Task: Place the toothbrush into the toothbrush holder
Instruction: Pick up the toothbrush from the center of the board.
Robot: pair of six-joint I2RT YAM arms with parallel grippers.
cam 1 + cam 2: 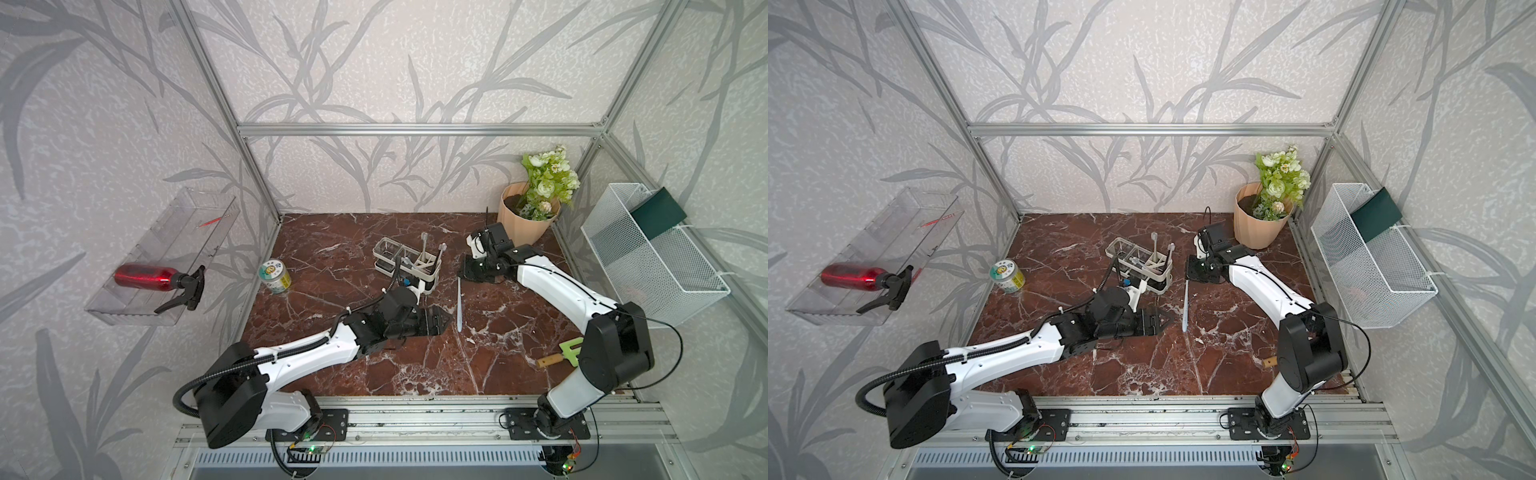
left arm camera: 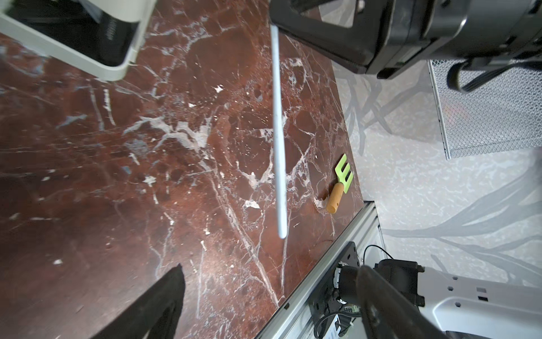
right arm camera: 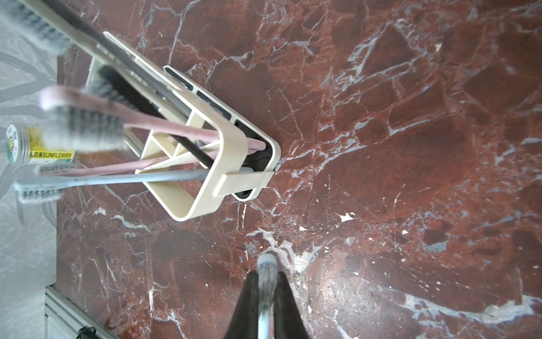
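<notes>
The right gripper is clamped on the bristle end of the light-blue toothbrush, whose handle points toward the near edge above the marble tabletop. The brush is just right of the toothbrush holder, not touching it. The left gripper hangs just left of the handle, jaws spread wide, holding nothing.

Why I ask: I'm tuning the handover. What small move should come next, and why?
Probably ease the open left end effector toward the toothbrush handle and straddle it. The right end effector is shut on the bristle end, so it likely cannot lower the handle into the toothbrush holder itself; the left one sits beside the free handle.
</notes>
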